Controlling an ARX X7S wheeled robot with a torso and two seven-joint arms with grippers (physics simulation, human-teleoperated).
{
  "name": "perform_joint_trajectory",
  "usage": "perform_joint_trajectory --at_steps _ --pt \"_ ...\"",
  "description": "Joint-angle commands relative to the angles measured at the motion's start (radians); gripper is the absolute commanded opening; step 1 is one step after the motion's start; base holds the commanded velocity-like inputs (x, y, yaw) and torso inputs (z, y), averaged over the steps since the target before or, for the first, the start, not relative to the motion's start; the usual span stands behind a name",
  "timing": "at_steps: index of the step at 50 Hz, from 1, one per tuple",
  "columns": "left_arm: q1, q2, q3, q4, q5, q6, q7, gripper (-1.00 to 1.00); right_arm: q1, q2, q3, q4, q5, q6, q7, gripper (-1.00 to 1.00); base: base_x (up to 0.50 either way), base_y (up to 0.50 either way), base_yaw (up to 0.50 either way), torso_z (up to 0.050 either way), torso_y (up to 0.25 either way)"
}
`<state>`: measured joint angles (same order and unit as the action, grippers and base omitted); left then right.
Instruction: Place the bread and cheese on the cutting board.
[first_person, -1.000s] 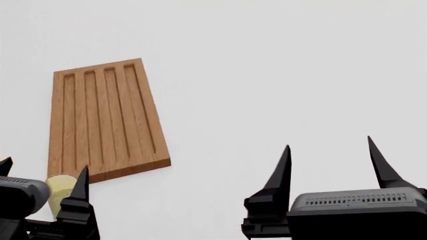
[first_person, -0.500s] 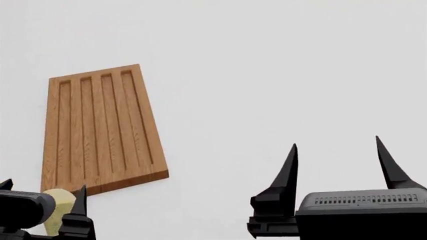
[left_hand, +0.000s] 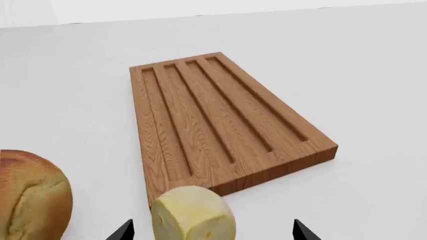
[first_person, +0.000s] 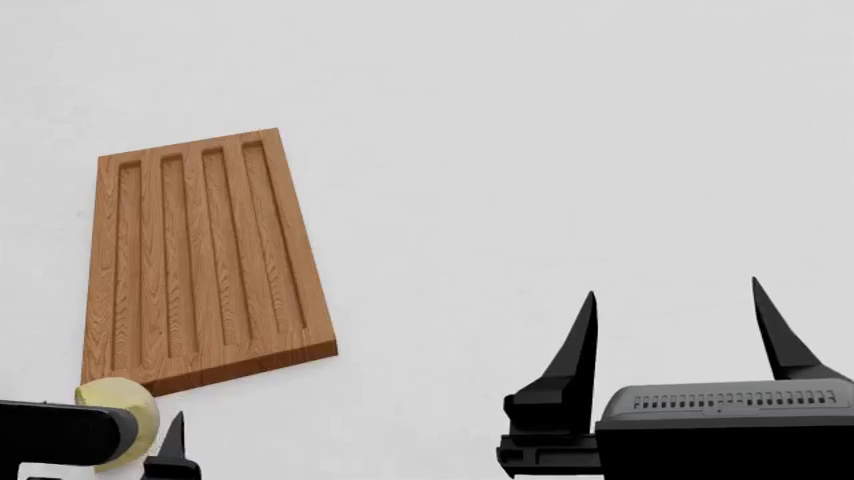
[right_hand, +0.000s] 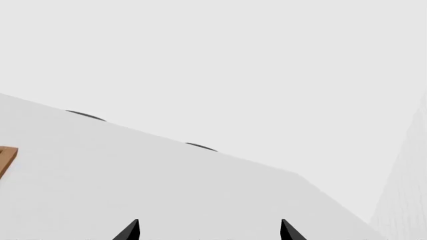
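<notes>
Cheese (left_hand: 193, 214): a pale yellow chunk with a rounded back and flat cut faces, small holes showing. In the head view it lies on the white table (first_person: 561, 150) at about 6 o'clock from the cutting board (first_person: 200, 260), just off the board's near short edge; contact with that edge cannot be told.
Bread (left_hand: 32, 196): a golden-brown crusty roll, seen only in the left wrist view. It sits on the table beside the cheese, apart from it and off the board.
Cutting board condition: lies flat, grooves running lengthwise, nothing on it.
Left gripper (left_hand: 212, 231): spread wide; the two fingertips stand on either side of the cheese without touching it.
Right gripper (first_person: 674, 335): spread, holding nothing, well apart from both foods at about 4 o'clock from the board.
Handling, cheese: judged light, firm and smooth-skinned. The rounded back may slip, so the flat cut faces offer the surer grip, taken low across the body.
Handling, bread: judged light, with a stiff crust over a yielding crumb. A moderate pinch across its widest part should hold it without crushing.
Task standing: neither food is on the board yet.
</notes>
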<state>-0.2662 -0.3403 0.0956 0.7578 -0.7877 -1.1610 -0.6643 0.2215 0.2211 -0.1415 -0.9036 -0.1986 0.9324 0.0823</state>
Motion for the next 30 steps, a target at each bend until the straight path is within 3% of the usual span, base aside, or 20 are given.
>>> perform_joint_trajectory --at_steps 1,11,30 --pt "-0.01 0.004 0.04 -0.091 0.063 0.092 0.044 1.0 -0.005 -0.01 0.01 0.017 -0.002 -0.011 -0.006 1.0 0.0 0.0 0.0 0.0 0.0" --pt "-0.009 -0.002 0.075 -0.226 0.129 0.211 0.113 1.0 -0.008 -0.011 0.008 0.022 0.0 -0.021 0.003 1.0 0.0 0.0 0.0 0.0 0.0" --pt "-0.071 0.0 0.104 -0.33 0.152 0.216 0.128 1.0 -0.014 -0.005 0.005 0.033 0.009 -0.029 0.011 1.0 0.0 0.0 0.0 0.0 0.0"
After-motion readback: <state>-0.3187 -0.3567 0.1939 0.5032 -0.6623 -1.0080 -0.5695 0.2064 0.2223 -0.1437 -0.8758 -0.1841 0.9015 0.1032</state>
